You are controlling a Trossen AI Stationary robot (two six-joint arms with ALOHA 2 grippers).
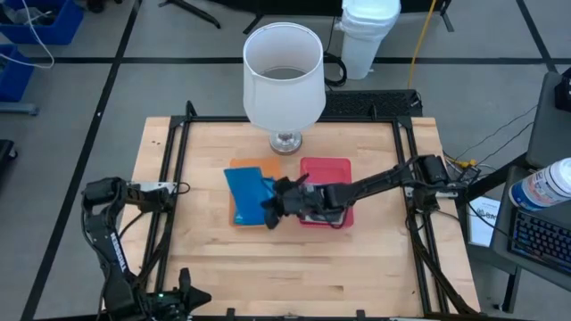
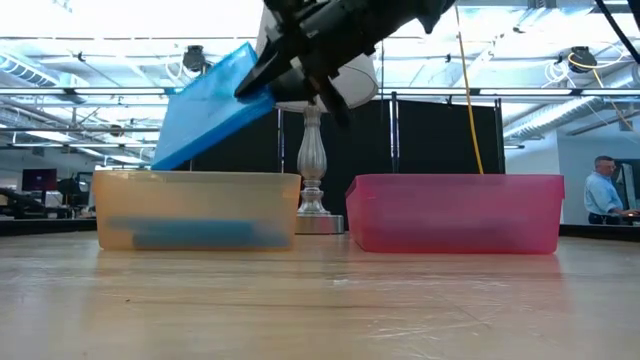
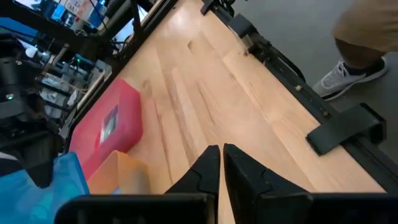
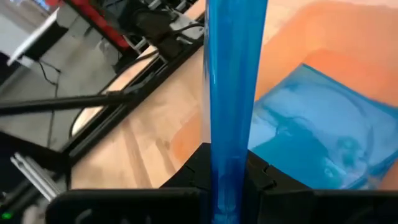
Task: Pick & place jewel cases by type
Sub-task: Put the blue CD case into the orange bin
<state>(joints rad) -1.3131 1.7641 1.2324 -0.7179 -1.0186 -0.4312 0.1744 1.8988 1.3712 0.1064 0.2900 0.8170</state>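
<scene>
only the low view shows the blue jewel case (image 2: 212, 103) tilted

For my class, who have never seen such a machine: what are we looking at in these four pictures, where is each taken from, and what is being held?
These show one moment at a wooden table with two dark robot arms. One picture looks straight down, one looks level across the tabletop, and two come from cameras on the arms' wrists. On the table stand an orange tray, already holding a blue case, a red tray and a white lamp. The right gripper is shut on a blue jewel case, held tilted above the orange tray. The left gripper waits, shut and empty, near the table's left edge.
</scene>
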